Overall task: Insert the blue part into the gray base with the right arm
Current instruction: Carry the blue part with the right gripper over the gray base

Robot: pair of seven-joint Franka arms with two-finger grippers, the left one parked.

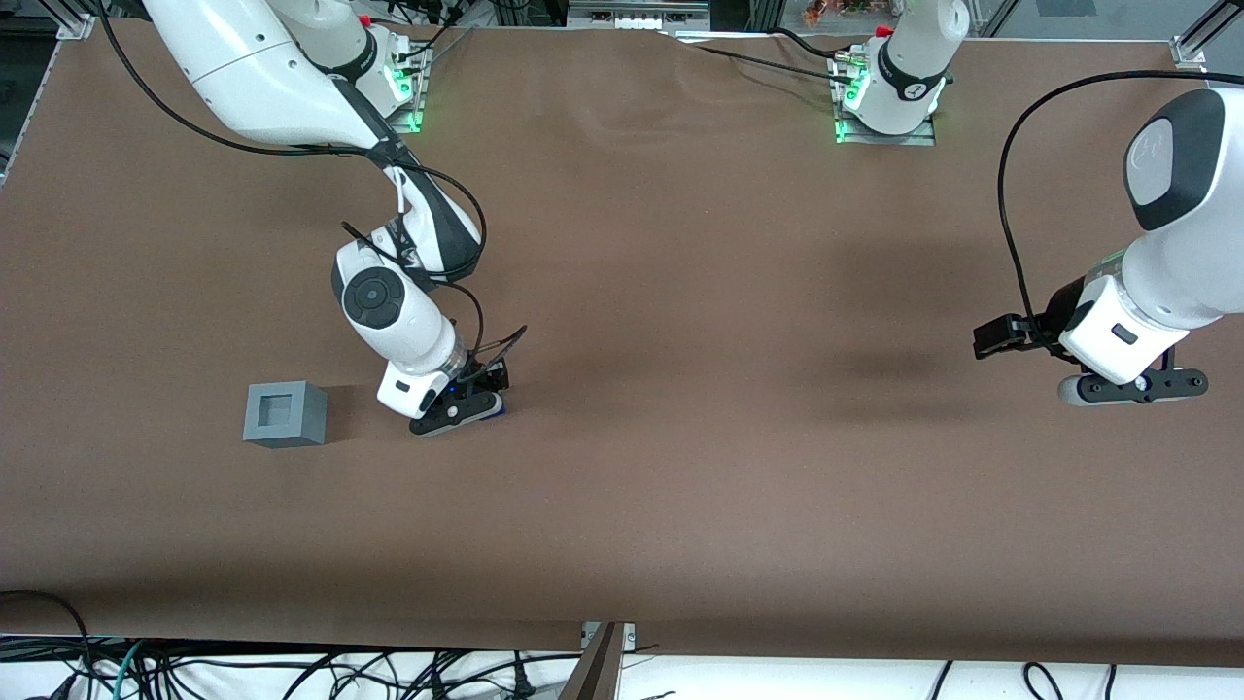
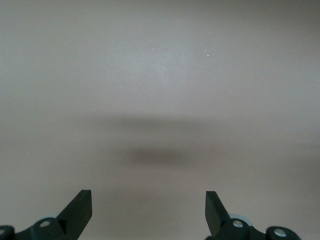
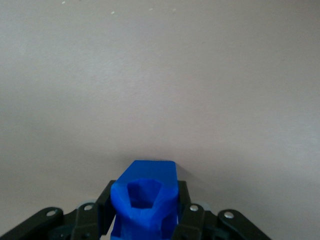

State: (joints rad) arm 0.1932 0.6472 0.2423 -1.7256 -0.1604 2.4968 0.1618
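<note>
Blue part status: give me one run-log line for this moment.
gripper: shut on blue part | low over the table | gray base: beside it, apart, hole empty | insertion: not yet done

Blue part [image 3: 145, 200] clamped in gripper [image 3: 146, 212], beside upright gray base [image 1: 284, 413].

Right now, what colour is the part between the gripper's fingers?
Bright blue part, clearest in the right wrist view.

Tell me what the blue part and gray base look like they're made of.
Blue part, held between the fingers of the right arm's gripper: likely hard plastic, glossy, uniform saturated color with faceted molded faces. Gray base, on the table beside the gripper: probably matte plastic, evenly gray, crisp edges around its square recess.
</note>
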